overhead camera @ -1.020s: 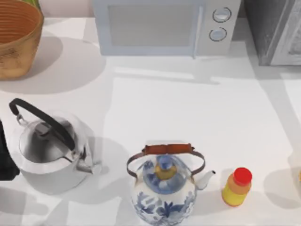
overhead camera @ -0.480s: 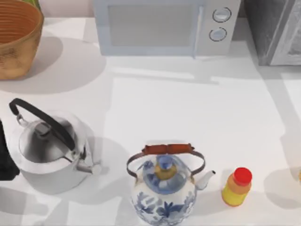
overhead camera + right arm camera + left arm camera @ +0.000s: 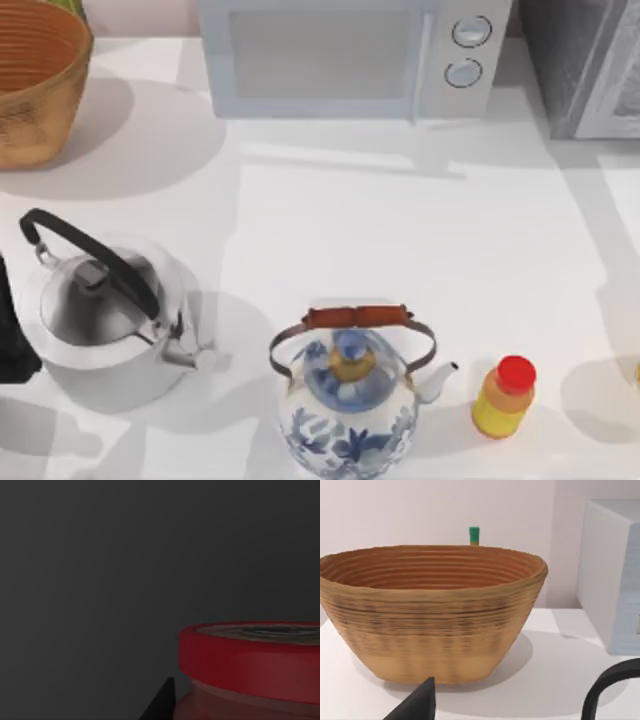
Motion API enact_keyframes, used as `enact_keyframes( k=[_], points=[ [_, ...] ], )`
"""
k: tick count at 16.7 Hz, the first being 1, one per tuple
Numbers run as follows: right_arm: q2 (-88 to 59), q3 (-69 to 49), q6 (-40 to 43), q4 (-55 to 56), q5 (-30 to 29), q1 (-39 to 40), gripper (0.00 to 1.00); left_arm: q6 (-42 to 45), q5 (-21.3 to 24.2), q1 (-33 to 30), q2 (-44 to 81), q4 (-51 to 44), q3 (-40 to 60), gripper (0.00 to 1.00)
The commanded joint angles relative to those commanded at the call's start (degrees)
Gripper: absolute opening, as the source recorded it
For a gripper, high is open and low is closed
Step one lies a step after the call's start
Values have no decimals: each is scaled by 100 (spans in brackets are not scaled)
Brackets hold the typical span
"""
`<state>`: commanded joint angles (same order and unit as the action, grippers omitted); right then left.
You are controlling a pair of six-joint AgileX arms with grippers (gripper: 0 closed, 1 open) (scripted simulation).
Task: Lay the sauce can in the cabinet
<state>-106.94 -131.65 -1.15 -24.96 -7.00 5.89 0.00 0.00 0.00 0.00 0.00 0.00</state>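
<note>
Top view: nothing shifted on the table (image 3: 400, 240) against a second ago. Steel kettle (image 3: 105, 325), blue-and-white kettle (image 3: 350, 400) and yellow bottle (image 3: 505, 398) sit as before, with the left arm (image 3: 12, 330) parked at the left edge beside the steel kettle. Grey cabinet (image 3: 585, 65) at the far right, next to the microwave (image 3: 340, 55)

Left wrist view: left pincer (image 3: 417, 705) low, facing the basket (image 3: 430, 625) ahead of it; apart or together cannot be told

Right wrist view: sauce can (image 3: 250, 655) hard up beside the right pincer (image 3: 162, 702), dark grey wall beyond. Clamped on the can or merely alongside – cannot be told. With the table scene unchanged, likely off the table at or inside the cabinet, so only laying down and letting go remain
</note>
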Motion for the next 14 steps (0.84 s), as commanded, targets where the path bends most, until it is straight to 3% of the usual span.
enact_keyframes(
  k=[8, 14],
  points=[
    [0, 0, 0, 0, 0, 0, 98, 0, 0, 0, 0, 0, 0, 100],
    [0, 0, 0, 0, 0, 0, 100, 0, 0, 0, 0, 0, 0, 100]
  ],
)
